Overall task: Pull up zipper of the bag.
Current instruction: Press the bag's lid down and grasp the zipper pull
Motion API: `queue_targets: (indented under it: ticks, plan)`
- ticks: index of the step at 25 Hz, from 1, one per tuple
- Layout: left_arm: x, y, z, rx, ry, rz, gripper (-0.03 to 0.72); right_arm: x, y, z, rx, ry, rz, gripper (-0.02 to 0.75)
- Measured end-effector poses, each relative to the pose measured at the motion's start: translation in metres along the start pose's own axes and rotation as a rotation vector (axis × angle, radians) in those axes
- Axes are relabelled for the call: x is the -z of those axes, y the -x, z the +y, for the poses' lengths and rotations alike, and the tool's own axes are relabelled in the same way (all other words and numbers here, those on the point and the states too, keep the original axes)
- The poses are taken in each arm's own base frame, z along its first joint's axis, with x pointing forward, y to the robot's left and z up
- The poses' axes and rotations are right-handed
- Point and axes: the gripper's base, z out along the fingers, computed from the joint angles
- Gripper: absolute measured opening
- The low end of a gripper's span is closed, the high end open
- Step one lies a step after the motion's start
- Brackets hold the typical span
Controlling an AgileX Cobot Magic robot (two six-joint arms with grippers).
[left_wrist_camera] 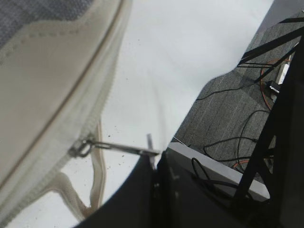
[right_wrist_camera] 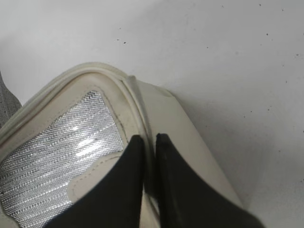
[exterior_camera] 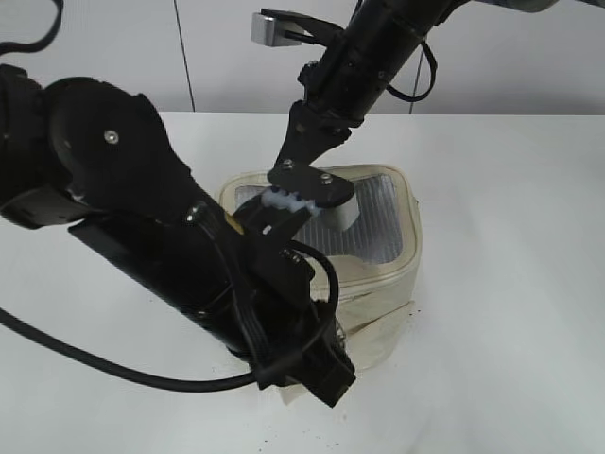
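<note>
White table [exterior_camera: 510, 284] bears bag [exterior_camera: 378, 274]; left claw [left_wrist_camera: 154, 159] grasps pull [left_wrist_camera: 118, 148], right claw [right_wrist_camera: 149, 142] clenched.

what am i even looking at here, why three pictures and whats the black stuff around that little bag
The black stuff is a robot with two arms, each ending in a two-fingered gripper. One picture looks at the table from in front; the other two come from small cameras on each arm's wrist.

On the white table sits a small cream bag with a grey mesh panel on top.

The right gripper, coming down from above, has its black fingers nearly together over the bag's top rim, as if steadying it.

The left wrist picture shows the zipper along the bag's edge, its thin metal pull stretched out to the left gripper, which appears to be pinching its end.
</note>
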Motion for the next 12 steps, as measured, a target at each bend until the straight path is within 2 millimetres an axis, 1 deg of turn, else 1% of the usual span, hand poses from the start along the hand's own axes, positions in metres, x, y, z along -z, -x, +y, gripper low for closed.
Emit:
queue_targets:
  ticks: [2, 3, 6, 7, 8, 10, 12]
  plan:
    - [0.004, -0.002, -0.002, -0.008, -0.003, 0.018, 0.112, 0.0, 0.0, 0.0, -0.017, 0.0, 0.0, 0.045]
    - [0.008, -0.003, -0.005, -0.022, -0.003, 0.028, 0.167, 0.0, 0.0, 0.0, -0.026, 0.0, 0.0, 0.076]
    - [0.027, -0.004, -0.011, -0.085, 0.029, 0.01, 0.325, 0.0, 0.0, 0.0, -0.062, -0.006, 0.0, 0.208]
    - [0.036, -0.004, -0.012, -0.11, 0.049, -0.008, 0.36, 0.001, 0.001, -0.001, -0.078, -0.012, -0.002, 0.257]
    - [0.043, -0.003, -0.013, -0.132, 0.071, -0.025, 0.381, 0.002, 0.002, -0.001, -0.092, -0.014, -0.004, 0.302]
    - [0.059, -0.002, -0.015, -0.167, 0.11, -0.077, 0.4, 0.004, 0.004, -0.001, -0.114, -0.022, -0.011, 0.374]
    - [0.072, 0.001, -0.012, -0.177, 0.149, -0.129, 0.407, 0.009, 0.008, -0.001, -0.126, -0.034, -0.026, 0.412]
